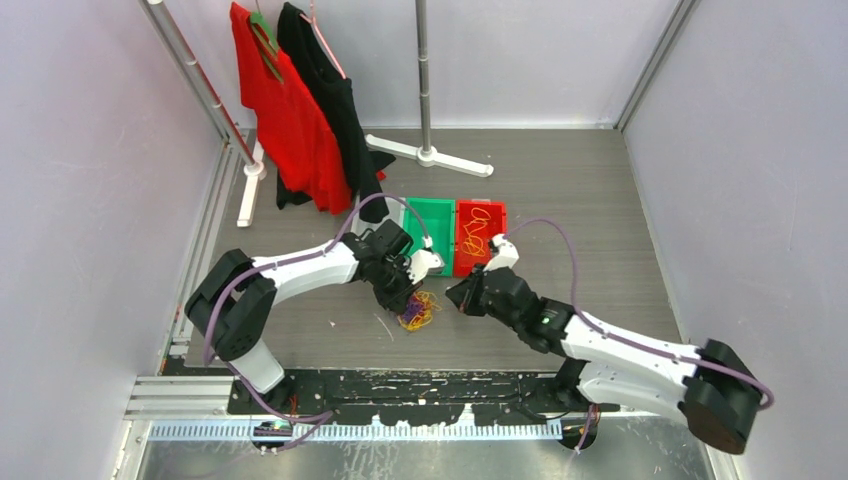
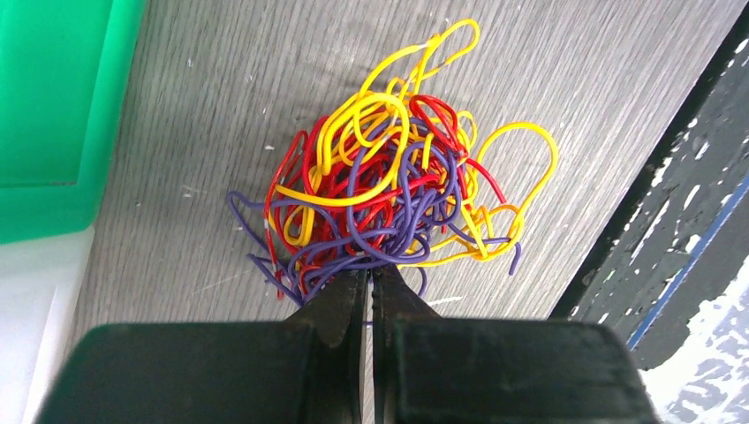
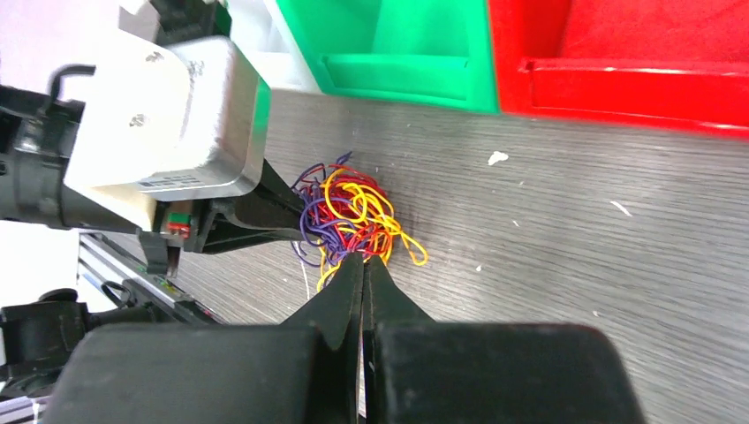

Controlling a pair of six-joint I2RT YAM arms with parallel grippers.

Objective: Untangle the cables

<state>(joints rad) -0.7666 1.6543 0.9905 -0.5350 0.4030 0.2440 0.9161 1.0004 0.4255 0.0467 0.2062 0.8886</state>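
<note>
1. Top external view: the cables [image 1: 418,311] form one wad of yellow, red and purple on the table [image 1: 600,200], toward the middle of its near edge, just short of the green bin [image 1: 432,232] and red bin [image 1: 480,235].
2. Left gripper [image 1: 405,300]: jaws pinched together on purple strands at the wad's rim.
3. Right gripper [image 1: 462,296]: jaws pressed together on nothing, beside the wad.
4. Top view only: a yellow wire [image 1: 474,240] in the red bin; a red shirt [image 1: 285,110] and a black shirt [image 1: 335,90] hanging at the far left corner.
5. Wrist views only: individual loops, and the meeting fingertips.
</note>
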